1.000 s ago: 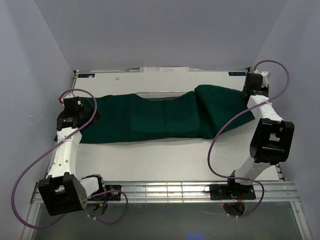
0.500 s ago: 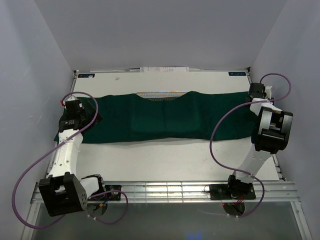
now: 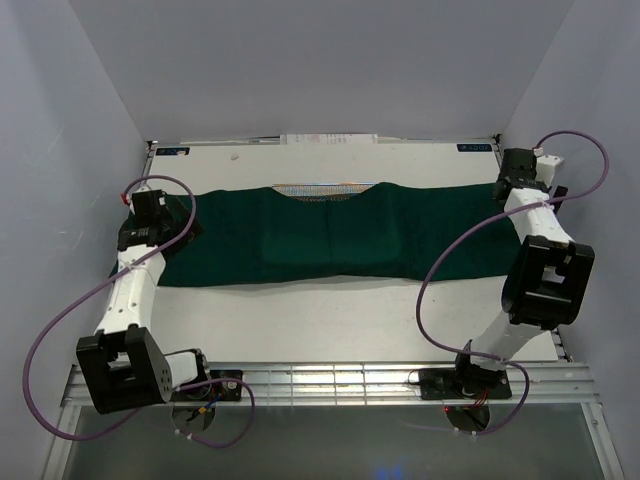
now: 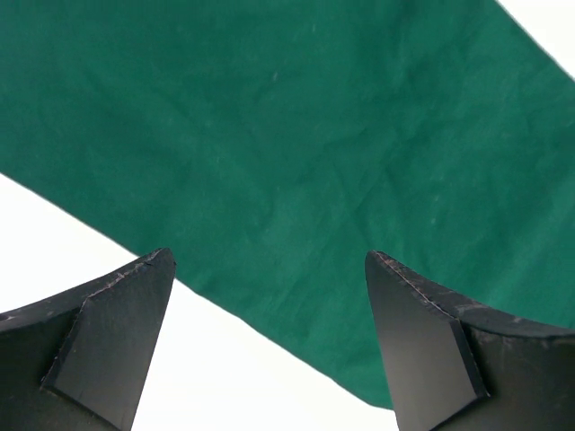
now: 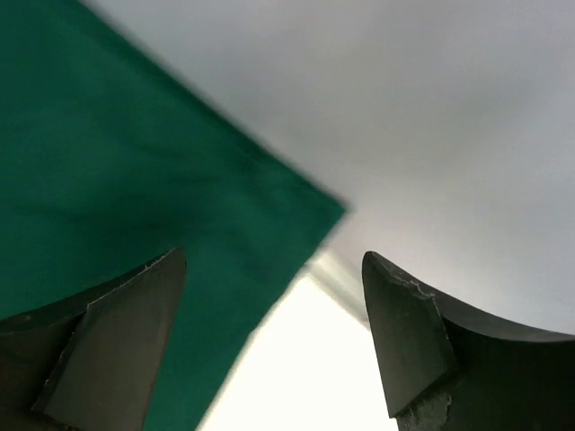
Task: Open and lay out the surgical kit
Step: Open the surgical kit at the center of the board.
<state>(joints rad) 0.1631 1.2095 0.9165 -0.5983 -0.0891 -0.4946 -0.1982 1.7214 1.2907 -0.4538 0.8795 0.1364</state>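
The dark green cloth wrap point(image 3: 330, 235) spans nearly the whole table point(image 3: 340, 310). Nearer than the cloth, a broad strip of tabletop gives passing room; beyond it lies a narrower strip. The left gripper point(image 4: 269, 260) hangs over the cloth's left end, the right gripper point(image 5: 274, 259) over its right end, both close to the side walls point(image 3: 70, 180).
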